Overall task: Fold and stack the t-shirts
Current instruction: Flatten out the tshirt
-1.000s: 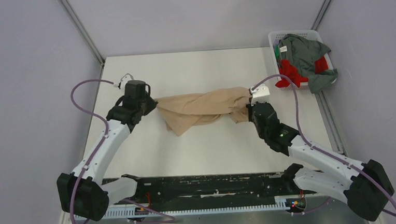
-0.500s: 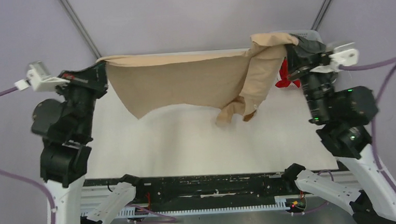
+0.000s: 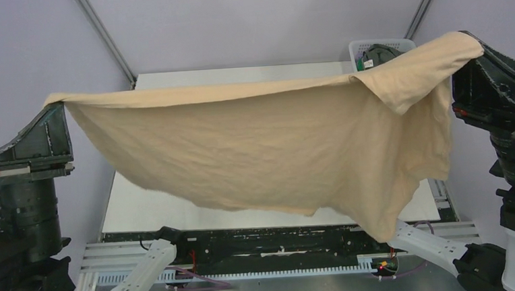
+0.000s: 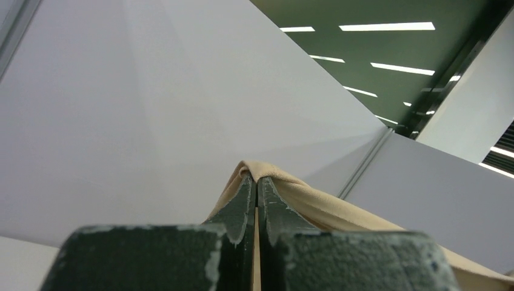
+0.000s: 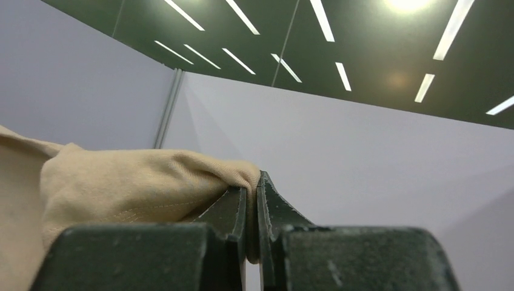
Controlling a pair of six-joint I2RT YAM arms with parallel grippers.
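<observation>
A large tan-beige t-shirt (image 3: 268, 145) hangs spread wide in the air above the table, filling most of the top view. My left gripper (image 3: 55, 104) is shut on its left top corner and my right gripper (image 3: 470, 38) is shut on its right top corner, both raised high. Cloth (image 4: 315, 203) drapes over the closed left fingers, and in the right wrist view a bunched fold (image 5: 139, 185) is pinched between the closed right fingers. A grey-green t-shirt (image 3: 377, 55) peeks out of the basket behind the raised cloth. The red one is hidden.
The white lattice basket (image 3: 378, 43) stands at the table's back right corner, mostly covered by the hanging shirt. Only strips of the white table (image 3: 137, 210) show below and behind the cloth. Grey walls enclose both sides.
Both arms have risen steeply and spread apart, lifting the tan shirt off the table from a twisted bundle to a wide hanging sheet. Both grips stayed shut.
</observation>
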